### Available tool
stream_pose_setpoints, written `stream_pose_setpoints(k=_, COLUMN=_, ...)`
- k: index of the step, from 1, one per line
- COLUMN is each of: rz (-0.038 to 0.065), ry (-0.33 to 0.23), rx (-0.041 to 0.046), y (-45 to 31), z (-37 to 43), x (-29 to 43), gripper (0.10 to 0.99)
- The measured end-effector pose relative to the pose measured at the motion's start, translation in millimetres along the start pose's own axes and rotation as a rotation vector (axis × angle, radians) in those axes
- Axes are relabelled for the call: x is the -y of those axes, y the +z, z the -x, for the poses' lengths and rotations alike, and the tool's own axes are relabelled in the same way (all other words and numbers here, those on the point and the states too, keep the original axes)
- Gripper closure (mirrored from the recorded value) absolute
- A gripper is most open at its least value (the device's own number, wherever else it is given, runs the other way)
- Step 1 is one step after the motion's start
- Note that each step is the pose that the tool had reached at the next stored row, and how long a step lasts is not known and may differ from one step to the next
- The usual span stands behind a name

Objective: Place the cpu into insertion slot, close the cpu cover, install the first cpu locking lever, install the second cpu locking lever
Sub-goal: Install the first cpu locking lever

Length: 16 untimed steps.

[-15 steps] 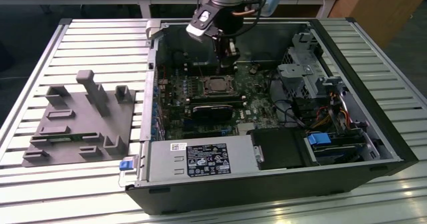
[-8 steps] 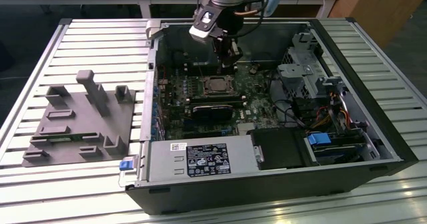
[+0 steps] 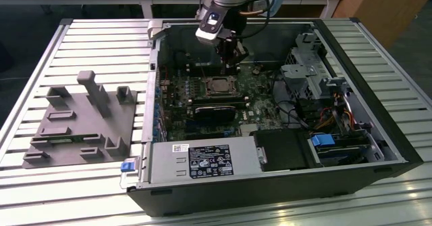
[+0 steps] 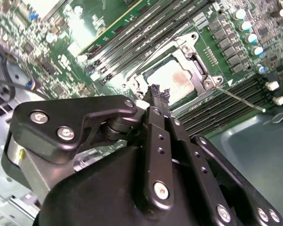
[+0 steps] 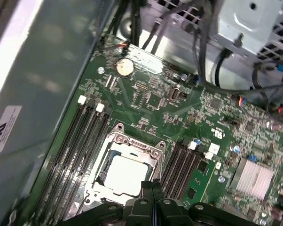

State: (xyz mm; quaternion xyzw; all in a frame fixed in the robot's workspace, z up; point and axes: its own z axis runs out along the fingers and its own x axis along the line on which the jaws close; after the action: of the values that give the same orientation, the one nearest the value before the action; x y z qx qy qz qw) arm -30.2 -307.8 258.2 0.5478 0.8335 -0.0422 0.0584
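Above green circuit board (image 5: 146,94), black gripper (image 4: 159,89), fingers pressed together, empty, flat pale square cpu (image 5: 125,173) beneath

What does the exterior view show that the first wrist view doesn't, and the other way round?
The exterior view takes in the whole open computer case, its labelled power supply, and a grey fixture tray on the slatted table at the exterior view's left. The first wrist view brings out a coin battery and a silver finned heatsink on the green board. Both show the cpu lying in the insertion slot, with the shut gripper close by.
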Motion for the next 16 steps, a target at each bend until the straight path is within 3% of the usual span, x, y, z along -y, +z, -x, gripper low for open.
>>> stream_pose_setpoints(k=6, rz=0.012, ry=-0.103, rx=-0.0008, y=0.3, z=-0.1, x=-0.1, gripper=0.980)
stream_pose_setpoints(k=10, rz=0.011, ry=-0.138, rx=-0.0117, y=1.4, z=-0.2, x=0.0, gripper=0.980)
stream_pose_setpoints(k=16, rz=0.020, ry=-0.241, rx=-0.0133, y=2.9, z=-0.4, x=0.0, gripper=0.980)
